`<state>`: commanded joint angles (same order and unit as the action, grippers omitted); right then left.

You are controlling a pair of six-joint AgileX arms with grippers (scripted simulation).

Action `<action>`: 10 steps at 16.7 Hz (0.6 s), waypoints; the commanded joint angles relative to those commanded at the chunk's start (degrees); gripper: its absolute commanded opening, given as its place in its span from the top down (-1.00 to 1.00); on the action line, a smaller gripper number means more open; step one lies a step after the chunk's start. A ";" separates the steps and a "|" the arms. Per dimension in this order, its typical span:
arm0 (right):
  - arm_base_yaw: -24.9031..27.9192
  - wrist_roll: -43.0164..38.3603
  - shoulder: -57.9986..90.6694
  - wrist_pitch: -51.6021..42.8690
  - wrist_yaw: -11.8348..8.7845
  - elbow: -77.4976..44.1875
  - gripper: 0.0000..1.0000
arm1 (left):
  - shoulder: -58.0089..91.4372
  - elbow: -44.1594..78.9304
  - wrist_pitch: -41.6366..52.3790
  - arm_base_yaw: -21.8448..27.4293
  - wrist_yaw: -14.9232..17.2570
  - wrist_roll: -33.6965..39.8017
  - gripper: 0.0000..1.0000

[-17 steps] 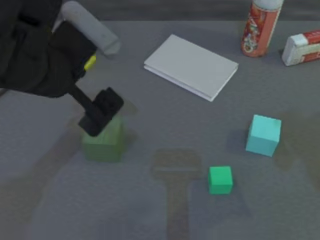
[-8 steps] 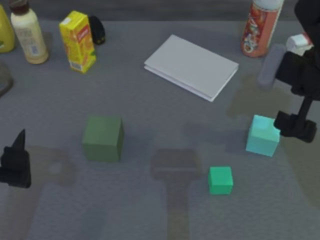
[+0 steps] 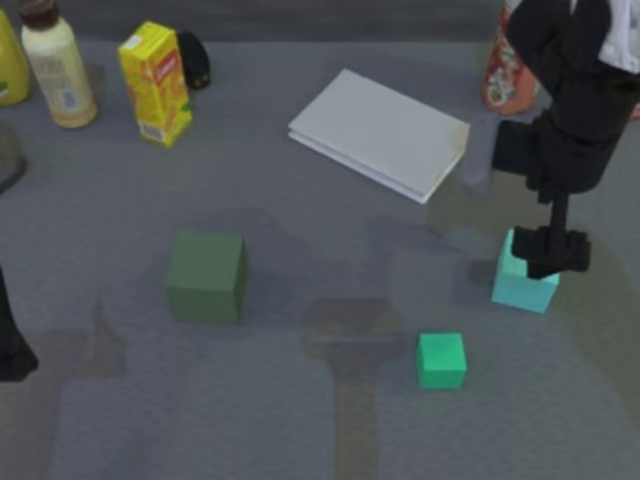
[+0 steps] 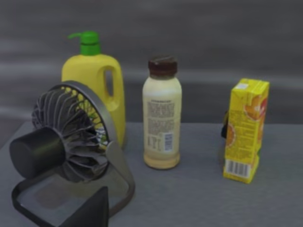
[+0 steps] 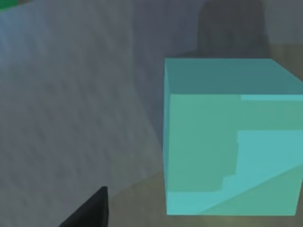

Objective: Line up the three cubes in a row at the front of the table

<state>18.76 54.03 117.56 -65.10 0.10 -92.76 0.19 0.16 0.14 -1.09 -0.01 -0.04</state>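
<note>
A: Right gripper [image 3: 556, 250] is over the turquoise cube [image 3: 520, 288], right side of the table [image 3: 300, 420]. Centre it on the cube before dropping, fingers square to the faces.

B: Jaws?

A: Can't tell how far open; only one fingertip [image 5: 87, 210] shows, beside the cube. Touching or not, unclear. Holding nothing I can see. Left gripper [image 3: 12, 345] is parked at the left edge.
</note>
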 joint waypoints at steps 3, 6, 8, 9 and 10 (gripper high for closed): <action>0.03 0.08 0.16 -0.08 0.00 -0.15 -1.00 | -0.19 -0.16 -0.14 -0.05 0.01 0.04 -1.00; -0.20 0.15 0.41 0.08 0.00 -0.14 -1.00 | -0.19 -0.16 -0.14 -0.05 0.01 0.04 -1.00; -0.10 0.16 1.16 2.20 0.01 1.28 -1.00 | -0.19 -0.16 -0.14 -0.05 0.01 0.04 -1.00; -0.06 0.13 1.82 4.04 0.02 2.43 -1.00 | -0.19 -0.16 -0.14 -0.05 0.01 0.04 -1.00; -0.03 0.09 2.63 6.29 0.02 3.78 -1.00 | -0.19 -0.16 -0.14 -0.05 0.01 0.04 -1.00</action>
<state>18.73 54.12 120.19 -58.81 0.12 -88.98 0.00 0.00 0.00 -1.15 0.00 0.00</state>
